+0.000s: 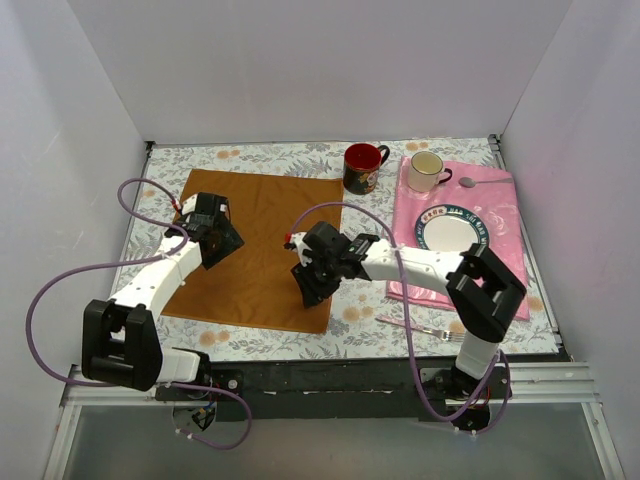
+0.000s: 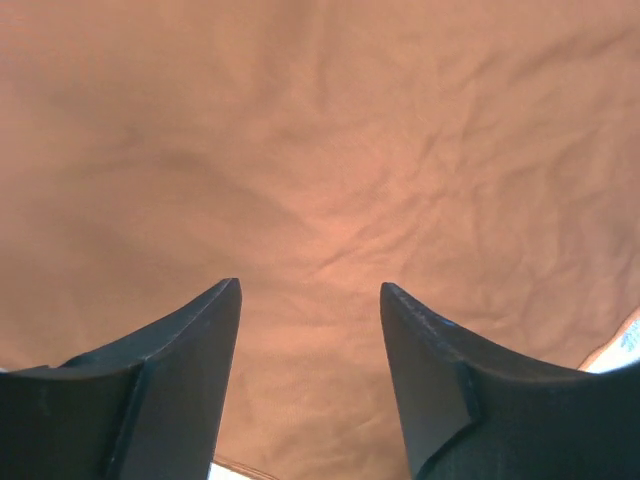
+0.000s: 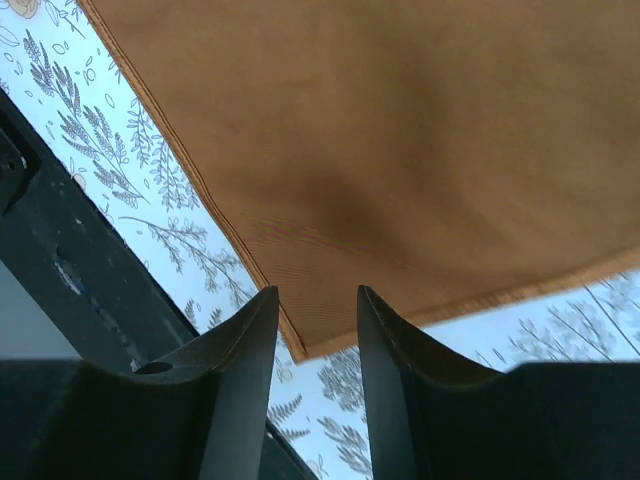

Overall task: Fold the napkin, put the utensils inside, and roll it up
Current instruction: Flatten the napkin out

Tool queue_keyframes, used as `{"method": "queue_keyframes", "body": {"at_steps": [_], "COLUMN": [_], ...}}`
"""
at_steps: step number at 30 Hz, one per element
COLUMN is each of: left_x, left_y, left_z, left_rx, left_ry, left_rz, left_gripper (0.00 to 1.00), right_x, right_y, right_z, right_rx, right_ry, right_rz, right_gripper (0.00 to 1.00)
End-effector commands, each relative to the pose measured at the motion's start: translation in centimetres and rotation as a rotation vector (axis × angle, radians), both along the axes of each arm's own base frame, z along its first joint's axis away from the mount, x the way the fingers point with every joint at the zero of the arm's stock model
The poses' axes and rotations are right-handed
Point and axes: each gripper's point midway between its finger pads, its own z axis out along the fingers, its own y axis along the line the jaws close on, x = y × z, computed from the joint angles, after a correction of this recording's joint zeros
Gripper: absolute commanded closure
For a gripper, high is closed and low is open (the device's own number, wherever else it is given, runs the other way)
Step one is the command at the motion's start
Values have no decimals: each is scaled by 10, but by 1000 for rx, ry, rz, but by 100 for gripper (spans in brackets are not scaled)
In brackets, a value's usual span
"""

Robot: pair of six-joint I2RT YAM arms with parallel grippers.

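Observation:
The rust-orange napkin lies spread flat on the floral table cover, its creased cloth filling the left wrist view. My left gripper hovers over the napkin's left half, open, with nothing between its fingers. Over the napkin's near right part my right gripper is also open. The napkin's near corner shows just beyond its tips, not held. One silver fork lies on the table cover at the front right, apart from both grippers.
A pink floral cloth at the right carries a small plate, a white mug and a spoon. A dark red mug stands just right of the napkin's back right corner. The black base rail runs along the near edge.

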Motion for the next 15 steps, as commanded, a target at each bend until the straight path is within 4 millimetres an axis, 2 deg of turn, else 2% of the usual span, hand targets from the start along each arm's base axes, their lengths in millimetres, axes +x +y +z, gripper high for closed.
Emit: {"method": "queue_keyframes", "body": {"at_steps": [1,2,5,15], "left_x": [-10,-12,-14,-14], "left_y": [22,22,24,36], "left_z": [12,14,16,19], "left_rx": [91,90,82,26], "left_ry": [2,-5,-17,-26], "left_rz": [82,82,92,167], "left_gripper": [37,32,28,27], "right_x": [2,2,-1,-7], "right_y": [27,26,22,-4], "right_z": [0,-9,-24,-46], "right_rx": [28,9,-21,-85], "right_ry": [-12,-3,11,7], "right_rz": [27,27,29,1], "right_gripper": [56,57,58,59]}}
